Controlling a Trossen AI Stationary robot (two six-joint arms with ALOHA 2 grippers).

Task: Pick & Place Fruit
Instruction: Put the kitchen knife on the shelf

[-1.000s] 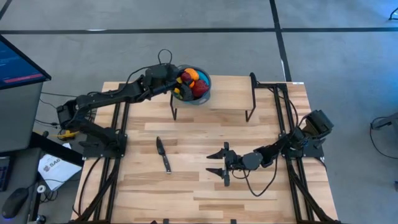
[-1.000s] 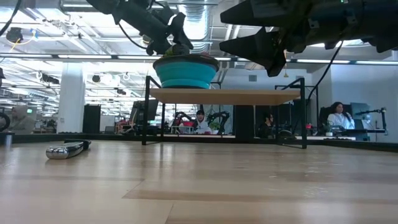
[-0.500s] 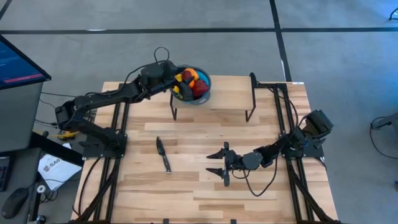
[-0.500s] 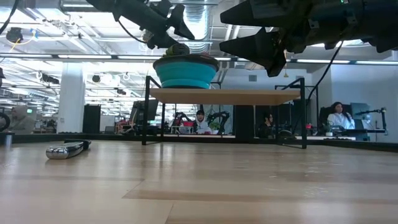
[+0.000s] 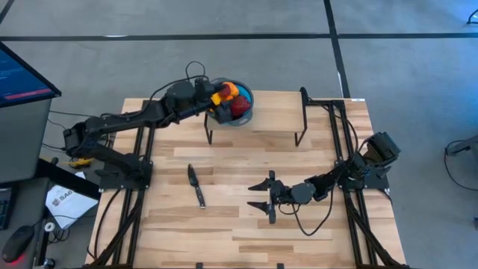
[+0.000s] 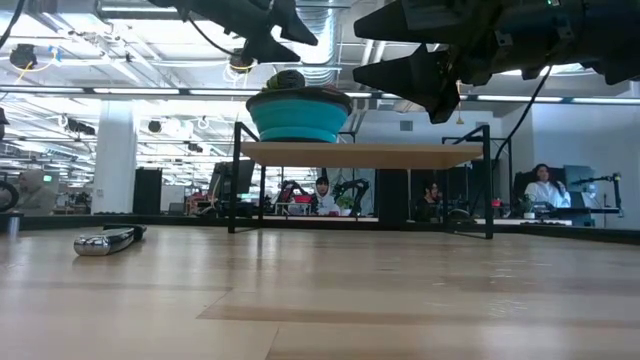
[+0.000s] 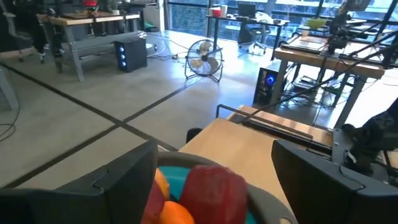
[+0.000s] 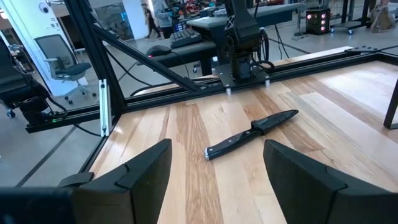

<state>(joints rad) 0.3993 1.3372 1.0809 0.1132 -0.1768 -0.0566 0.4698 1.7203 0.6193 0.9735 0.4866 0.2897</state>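
One moment ago the left gripper [image 5: 212, 101] sits low at the edge of the blue bowl [image 5: 247, 113]; now it is lifted clear above it, with its jaws a little wider apart and nothing between them. I judge from this that a fruit has just been let go into the bowl and the arm is pulling back. The fruit [image 5: 233, 101] lies heaped in the bowl, which stands on the raised shelf [image 5: 272, 119] at the far side of the table [image 5: 224, 232]. Nothing else has moved: the right gripper [image 5: 263, 196] hovers over the near middle of the table as before, jaws apart and empty. By count there are two arms, one bowl, one shelf and one knife [image 5: 196, 184] lying flat on the table, well apart from the bowl. Of the fruit, a red one [image 7: 214, 190] and an orange one [image 5: 228, 91] show plainly on top with a bit of yellow beside them; the pile hides the rest, so I cannot give the full number. No fruit shows loose on the table, so the task looks close to done
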